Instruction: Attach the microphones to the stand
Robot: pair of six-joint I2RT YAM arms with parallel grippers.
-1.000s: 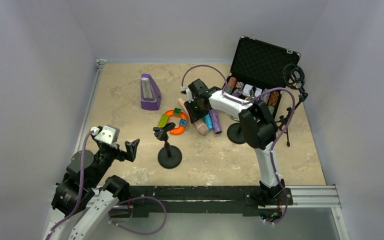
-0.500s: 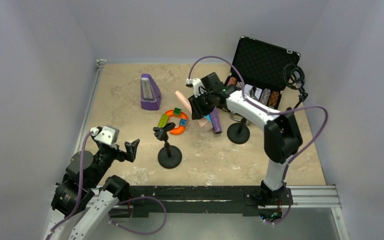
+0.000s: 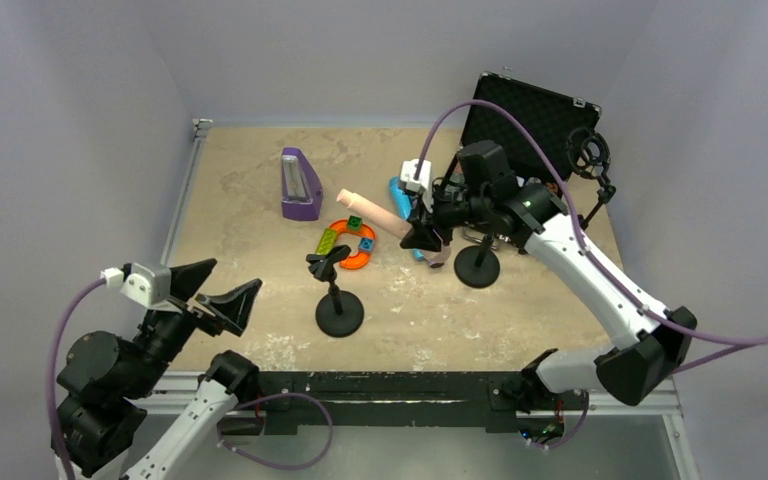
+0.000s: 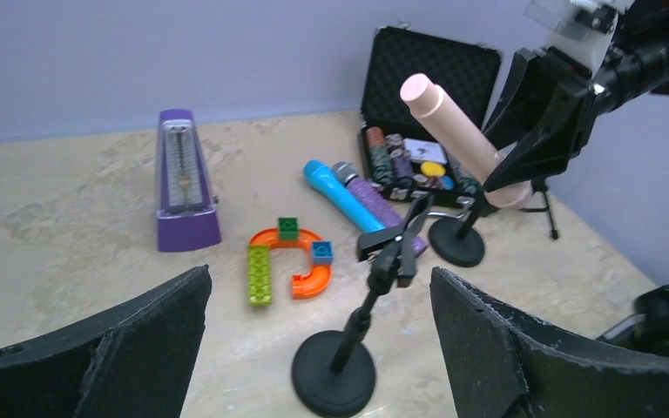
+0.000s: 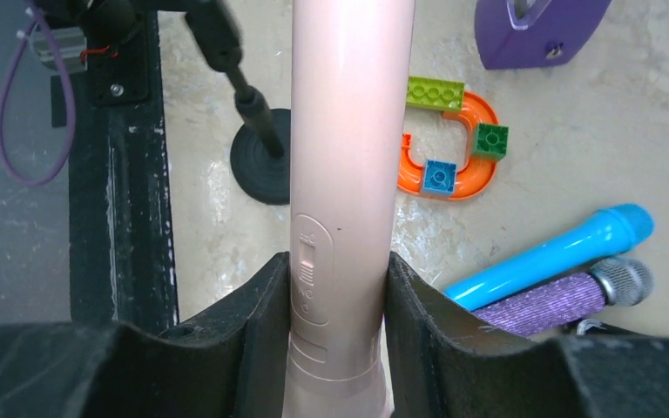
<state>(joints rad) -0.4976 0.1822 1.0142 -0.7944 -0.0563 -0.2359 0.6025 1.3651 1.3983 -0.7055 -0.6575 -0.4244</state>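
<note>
Having just lifted the pink microphone (image 3: 370, 212) off the table (image 3: 260, 200), the right gripper (image 5: 340, 292) clamps it, ready for the stand (image 3: 338, 290).

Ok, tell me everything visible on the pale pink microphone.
The pale pink microphone is a smooth, matte, plastic-looking stick with a slide switch on its side. The right hand is shut on one end, holding it tilted in the air above the table. Its free end points up and away. Nothing else touches it.
</note>
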